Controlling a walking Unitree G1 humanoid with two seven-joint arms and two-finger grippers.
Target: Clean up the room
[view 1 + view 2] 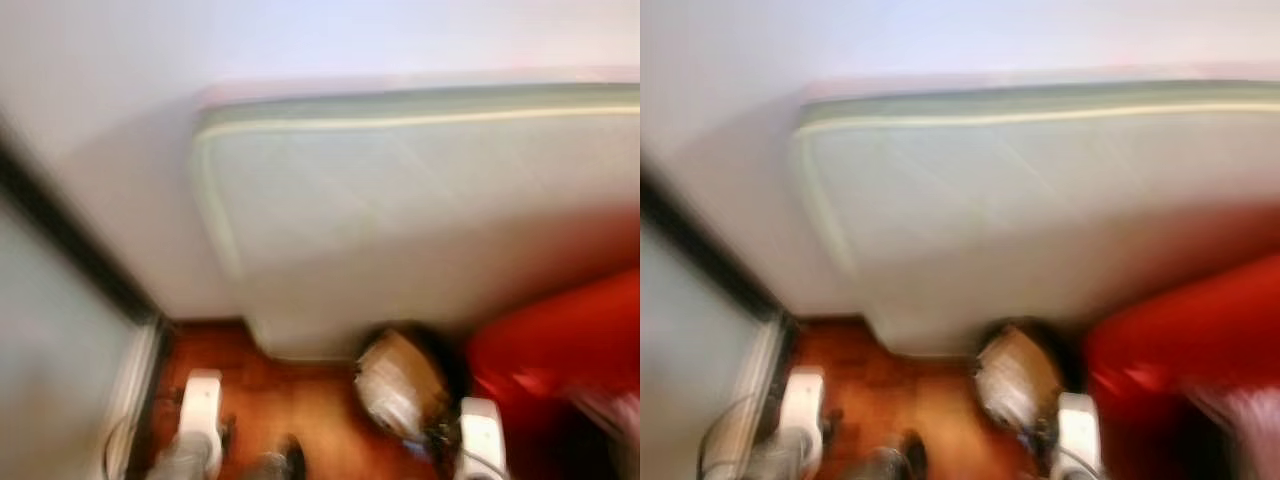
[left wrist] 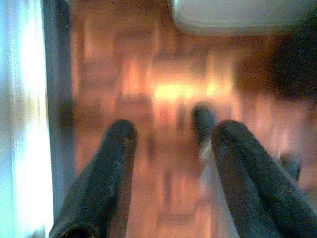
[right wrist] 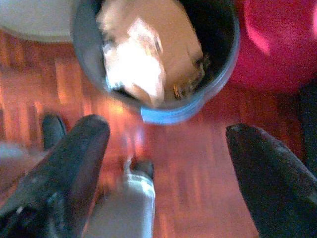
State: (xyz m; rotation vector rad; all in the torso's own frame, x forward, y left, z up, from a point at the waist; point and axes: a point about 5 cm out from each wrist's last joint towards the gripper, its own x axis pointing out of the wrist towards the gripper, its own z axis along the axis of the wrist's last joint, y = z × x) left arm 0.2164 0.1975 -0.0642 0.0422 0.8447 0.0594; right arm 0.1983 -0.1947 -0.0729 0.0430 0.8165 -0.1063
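A dark round bin (image 3: 158, 64) stands on the wooden floor, holding a brown paper bag and white crumpled paper (image 3: 136, 69). In the eye view the bin (image 1: 405, 385) sits to the right of the lower corner of the pale mattress (image 1: 400, 220). My right gripper (image 3: 168, 163) hangs open over the floor near the bin, nothing between its fingers. The left gripper (image 2: 171, 148) is open too, above bare floor beside a bright wall. All views are blurred.
A red soft object (image 1: 560, 350) lies right of the bin, seen as well in the right wrist view (image 3: 277, 44). A dark door frame (image 1: 70, 240) and pale wall stand at the left. My feet (image 1: 275, 460) rest on the parquet floor (image 1: 300, 400).
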